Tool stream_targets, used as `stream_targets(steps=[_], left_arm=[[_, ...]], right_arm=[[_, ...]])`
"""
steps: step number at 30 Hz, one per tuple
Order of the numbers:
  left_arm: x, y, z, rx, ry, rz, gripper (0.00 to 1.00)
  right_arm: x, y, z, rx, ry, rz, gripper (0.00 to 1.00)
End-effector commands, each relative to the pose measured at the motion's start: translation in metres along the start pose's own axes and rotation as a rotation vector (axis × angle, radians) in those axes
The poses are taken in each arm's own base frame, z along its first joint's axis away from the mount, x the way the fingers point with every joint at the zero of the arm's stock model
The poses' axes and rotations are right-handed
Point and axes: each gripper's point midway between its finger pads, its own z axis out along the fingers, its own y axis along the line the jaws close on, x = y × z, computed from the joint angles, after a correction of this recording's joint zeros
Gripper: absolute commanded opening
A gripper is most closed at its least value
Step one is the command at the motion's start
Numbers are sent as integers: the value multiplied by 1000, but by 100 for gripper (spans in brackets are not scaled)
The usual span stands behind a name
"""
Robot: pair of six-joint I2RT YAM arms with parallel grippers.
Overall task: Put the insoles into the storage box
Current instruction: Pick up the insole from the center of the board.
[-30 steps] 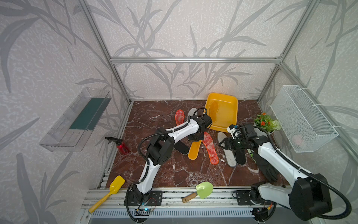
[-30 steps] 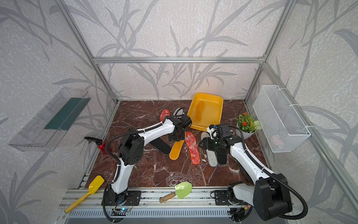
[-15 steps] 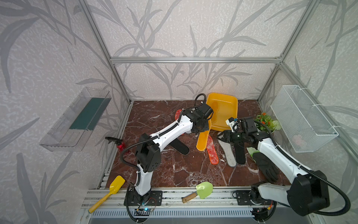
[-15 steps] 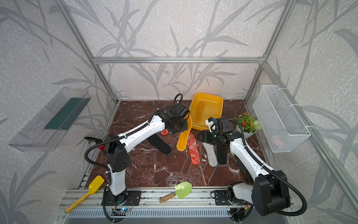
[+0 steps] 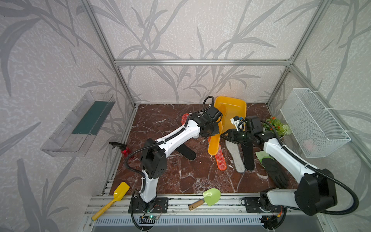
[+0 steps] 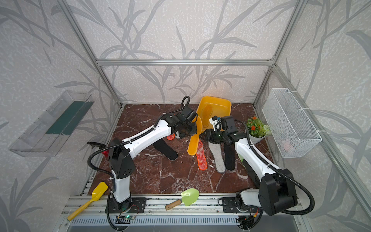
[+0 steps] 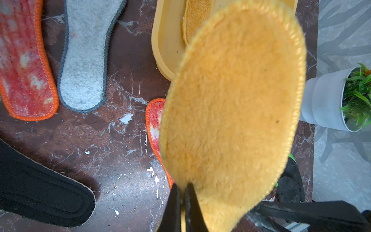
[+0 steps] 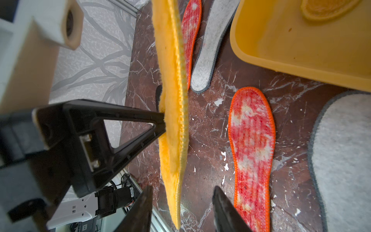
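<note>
R jaws astride yellow insole (image 8: 172, 80)

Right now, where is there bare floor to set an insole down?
Bare: front centre, between the left black insole, red insole and green trowel; also the back left corner. Crowded: from the yellow box forward to the glove.

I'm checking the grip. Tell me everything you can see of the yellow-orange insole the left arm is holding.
The yellow-orange insole is a foot-shaped pad of fuzzy, fleece-like fabric with a stitched yellow rim. The left gripper, shut, pinches its edge, so it hangs edge-on above the red-white insole, close to the storage box. The right gripper holds open jaws either side of it; no contact visible.
</note>
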Motion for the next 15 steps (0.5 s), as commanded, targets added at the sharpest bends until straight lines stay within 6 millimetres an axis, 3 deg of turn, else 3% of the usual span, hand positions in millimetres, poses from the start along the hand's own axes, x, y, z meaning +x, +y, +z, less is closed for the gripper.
stream_targets(steps=[1, 8, 15], left_arm=[[3, -3, 4, 4, 6, -9, 0], [3, -2, 7, 3, 11, -12, 0], [5, -3, 9, 1, 18, -14, 0]], right_arm=[[-16, 8, 2, -21, -38, -5, 47], [-24, 10, 10, -23, -30, -10, 41], [-26, 6, 19, -15, -21, -8, 30]])
